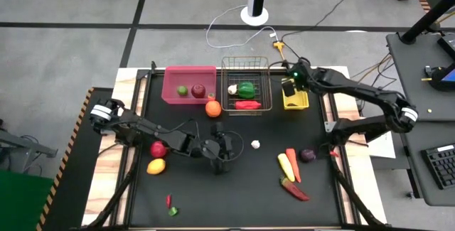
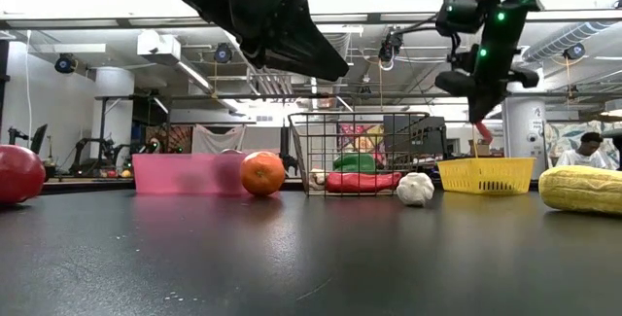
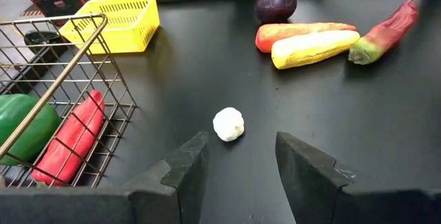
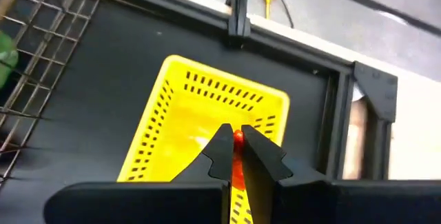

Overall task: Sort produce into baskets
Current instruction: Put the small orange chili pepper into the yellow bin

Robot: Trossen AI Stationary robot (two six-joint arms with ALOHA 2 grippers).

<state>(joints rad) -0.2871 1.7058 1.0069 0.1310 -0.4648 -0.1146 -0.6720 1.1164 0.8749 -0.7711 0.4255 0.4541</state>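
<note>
No text, label, brand, number or sign can be read in any view, neither on the bins, the produce, the arms nor in the room behind

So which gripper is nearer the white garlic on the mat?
Left. The left gripper hangs open above and to one side of the garlic, which shows ahead of its fingers in the left wrist view. The right gripper is far off above the yellow bin, shut on something small and red.

My left claw (image 3: pixel 238 165) hangs well above mid-tabletop, fingers apart with nothing between them. My right claw (image 4: pixel 238 148) is pinched shut, that arm stretched to the far side.
</note>
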